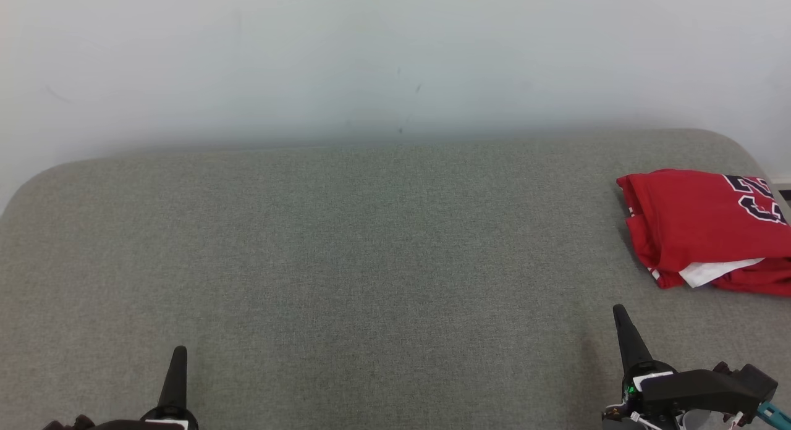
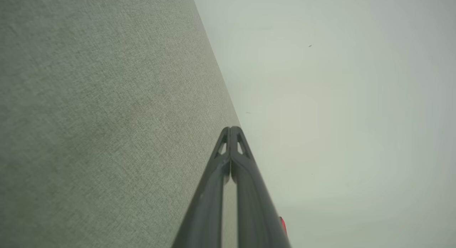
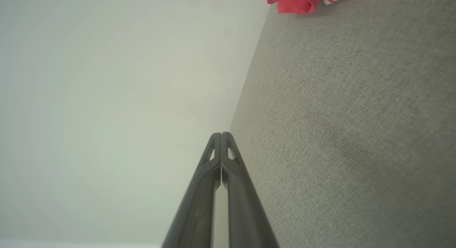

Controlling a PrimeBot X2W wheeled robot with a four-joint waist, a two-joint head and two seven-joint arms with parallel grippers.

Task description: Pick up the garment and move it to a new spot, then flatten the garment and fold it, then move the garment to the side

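Closest to the head cam, the two grippers are poking up from the bottom edge. The left gripper [image 1: 180,354] is sitting around 7 o'clock and the right gripper [image 1: 620,314] around 5 o'clock, both pointing toward 12. Each one's fingers are pressing tight together with nothing between them, and the wrist cams are showing the same closed tips. Both are hanging over the grey fabric surface [image 1: 371,263], apart from the garment. The red garment [image 1: 692,226] is lying folded at roughly 3 o'clock by the surface's right edge, dark number print facing up, a white bit sticking out at its near side. The pale wall [image 1: 371,59] is running along at 12.
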